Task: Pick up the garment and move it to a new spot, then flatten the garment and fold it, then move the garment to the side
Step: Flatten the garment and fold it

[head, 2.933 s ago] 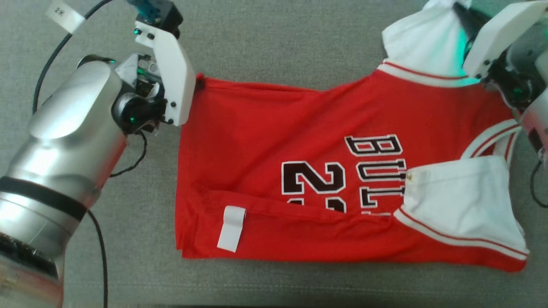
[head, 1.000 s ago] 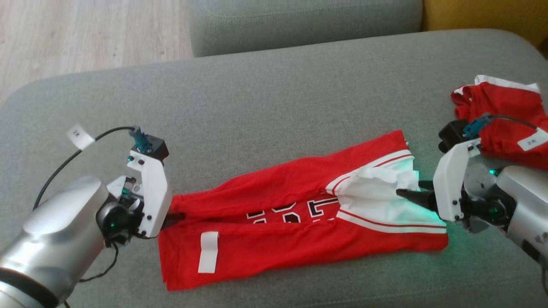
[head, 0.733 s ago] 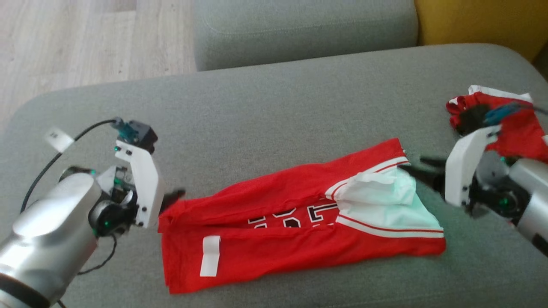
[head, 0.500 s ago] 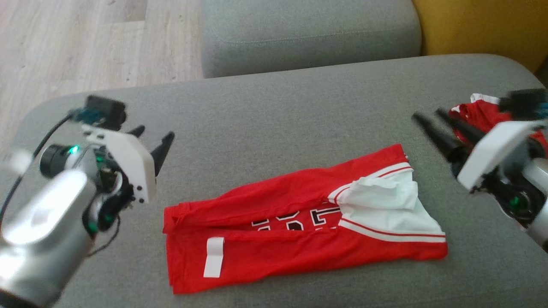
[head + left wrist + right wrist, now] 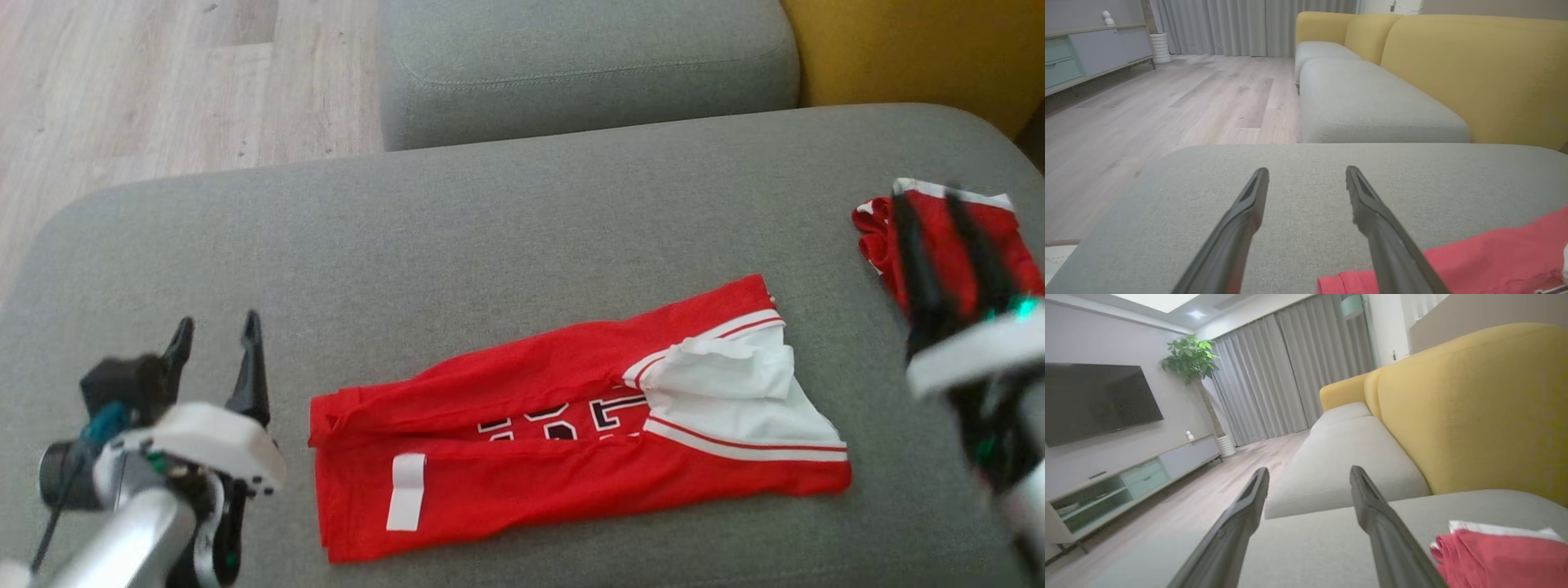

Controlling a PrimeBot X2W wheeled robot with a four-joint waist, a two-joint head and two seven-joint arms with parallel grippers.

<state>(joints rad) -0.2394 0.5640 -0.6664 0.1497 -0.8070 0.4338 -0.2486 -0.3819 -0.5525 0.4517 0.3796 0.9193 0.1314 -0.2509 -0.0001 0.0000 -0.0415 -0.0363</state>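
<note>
While left pincer [image 5: 217, 320] gapes, garment [image 5: 531, 465] lies on cushion [image 5: 490, 245].

looks like a home living room: yellow-backed sofa [image 5: 1470, 412], wall TV [image 5: 1098, 402], potted plant [image 5: 1190, 361], grey curtains [image 5: 1290, 371], wood floor [image 5: 1167, 102]

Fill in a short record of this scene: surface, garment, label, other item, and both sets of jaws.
surface: grey sofa cushion
garment: red jersey, lying flat, long edges folded inward, lettering partly hidden
label: white tag near its left end
other item: bunched red garment at the cushion's right edge
left jaws: open, empty, left of the jersey
right jaws: open, empty, near the bunched garment
</note>
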